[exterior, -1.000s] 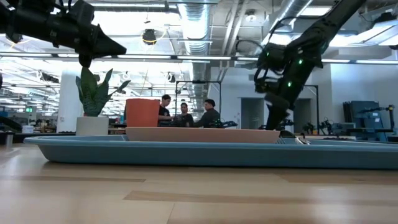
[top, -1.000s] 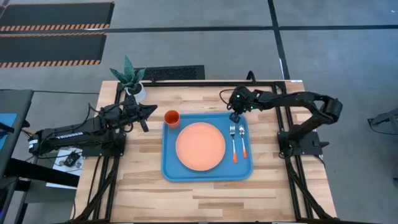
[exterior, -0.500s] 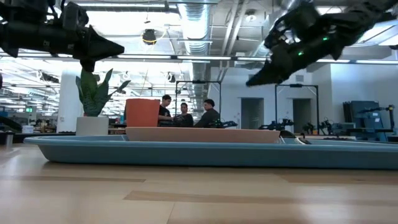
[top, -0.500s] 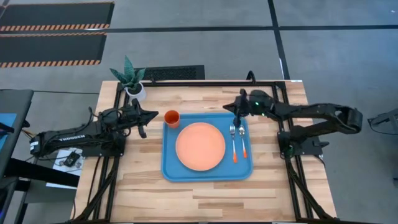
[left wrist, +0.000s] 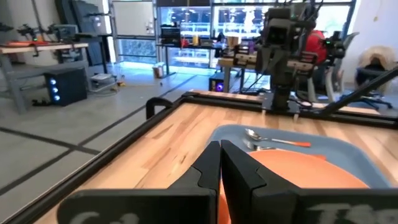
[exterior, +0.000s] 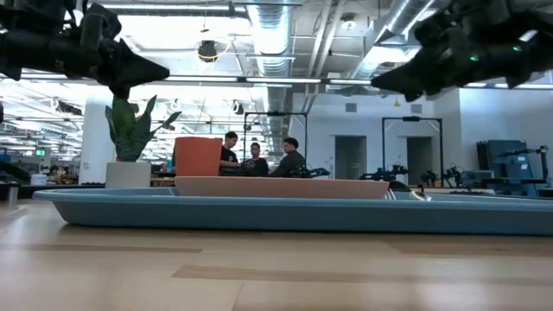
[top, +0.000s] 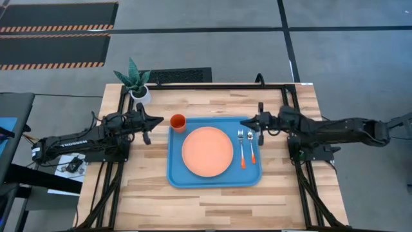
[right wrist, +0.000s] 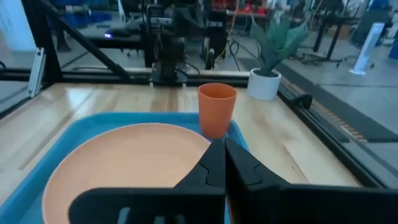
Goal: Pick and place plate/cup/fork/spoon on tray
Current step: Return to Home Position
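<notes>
High view: the large light-blue rectangular plastic tray (top: 175,175) lies at the centre of the light wooden surface (top: 212,200). On it rest the large round pale salmon-orange plate (top: 207,151) and, just beside the plate toward the right arm, the small fork with silver tines (top: 242,147) and the small spoon with a rounded silver bowl (top: 252,145), side by side. The small bright orange tapered cup (top: 178,122) stands just inside the tray's far left corner. A white pot with a green spiky plant (top: 136,82) stands at the far left corner. The left gripper (top: 158,120) hangs near the cup, fingers closed and empty. The right gripper (top: 246,122) hangs above the tray's far right edge, fingers closed, empty.
</notes>
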{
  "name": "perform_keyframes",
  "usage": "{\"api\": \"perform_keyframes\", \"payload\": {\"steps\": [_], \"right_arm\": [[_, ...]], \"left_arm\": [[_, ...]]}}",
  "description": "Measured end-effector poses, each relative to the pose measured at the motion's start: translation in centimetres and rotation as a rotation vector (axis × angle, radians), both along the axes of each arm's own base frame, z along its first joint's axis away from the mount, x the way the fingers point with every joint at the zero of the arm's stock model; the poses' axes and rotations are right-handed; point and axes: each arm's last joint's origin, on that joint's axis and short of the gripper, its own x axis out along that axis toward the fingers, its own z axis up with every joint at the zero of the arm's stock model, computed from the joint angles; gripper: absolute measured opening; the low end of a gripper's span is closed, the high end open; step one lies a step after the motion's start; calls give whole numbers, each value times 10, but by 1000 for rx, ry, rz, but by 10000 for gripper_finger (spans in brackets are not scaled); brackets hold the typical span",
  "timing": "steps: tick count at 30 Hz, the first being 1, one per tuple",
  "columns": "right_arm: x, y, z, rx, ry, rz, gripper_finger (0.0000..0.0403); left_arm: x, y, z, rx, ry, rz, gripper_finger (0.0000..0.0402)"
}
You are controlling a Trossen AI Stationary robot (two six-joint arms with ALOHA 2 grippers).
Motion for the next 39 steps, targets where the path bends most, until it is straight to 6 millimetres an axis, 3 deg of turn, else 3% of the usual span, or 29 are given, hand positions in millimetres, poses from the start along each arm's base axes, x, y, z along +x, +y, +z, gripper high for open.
{"api": "perform_keyframes", "payload": {"steps": [12,21,32,39], "right_arm": [[-40,2,-16,71,-122,102,8],[-59,1,-31,63,-187,46,8],[-64,7,-27,54,-240,-84,9],[-66,15,-25,17,-258,-84,9]], "left_arm": [[0,-1,3,16,-25,-30,0],[0,-1,3,4,-28,-51,0],[0,-2,4,21,-63,-55,0],[0,-2,-19,-16,-147,-66,0]]}}
